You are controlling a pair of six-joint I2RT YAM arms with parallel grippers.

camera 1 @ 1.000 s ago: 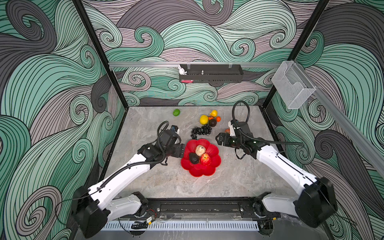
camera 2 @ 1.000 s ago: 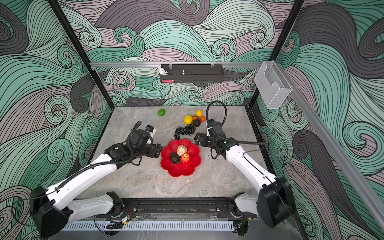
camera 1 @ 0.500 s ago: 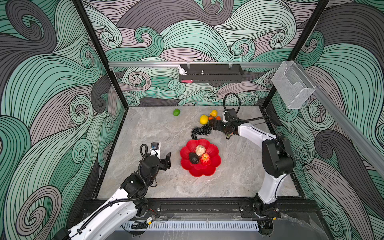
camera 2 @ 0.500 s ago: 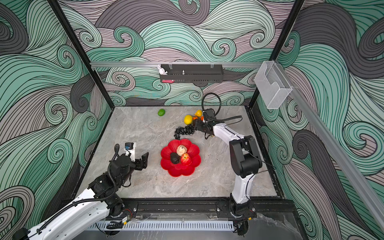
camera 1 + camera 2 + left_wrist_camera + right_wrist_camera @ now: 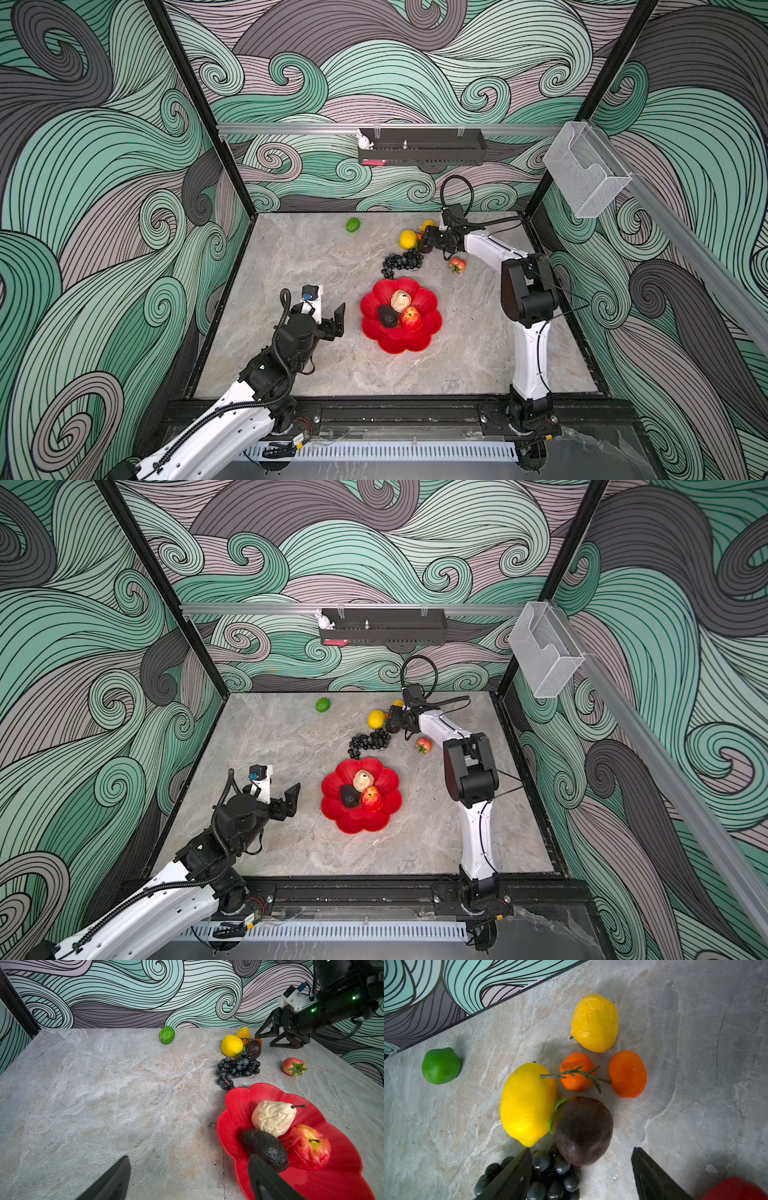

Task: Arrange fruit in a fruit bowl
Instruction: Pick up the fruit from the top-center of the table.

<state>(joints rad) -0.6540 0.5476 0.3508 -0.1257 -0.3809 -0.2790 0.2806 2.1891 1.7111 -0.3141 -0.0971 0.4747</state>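
The red fruit bowl [image 5: 432,328] [image 5: 332,808] [image 5: 230,1105] holds a beige pear [image 5: 401,300], a dark avocado [image 5: 388,316] and a red apple [image 5: 410,318]. My left gripper [image 5: 332,320] [image 5: 189,1165] hangs open and empty just left of the bowl. At the back, my right gripper [image 5: 428,244] [image 5: 581,1152] is open over the fruit cluster. The dark mangosteen [image 5: 583,1130] has its near end between the fingertips, and one finger lies over the grape bunch [image 5: 550,1174]. Beside them lie a yellow lemon [image 5: 527,1103], two tangerines [image 5: 627,1074] and a second lemon [image 5: 593,1022].
A green lime [image 5: 353,225] lies alone near the back wall. A red fruit with a leafy green top sits on the table right of the grapes, under my right forearm. The back wall runs close behind the fruit cluster.
My left arm has drawn back from the bowl's left rim toward the front left. My right arm has swung from beside the bowl to the fruit cluster at the back.
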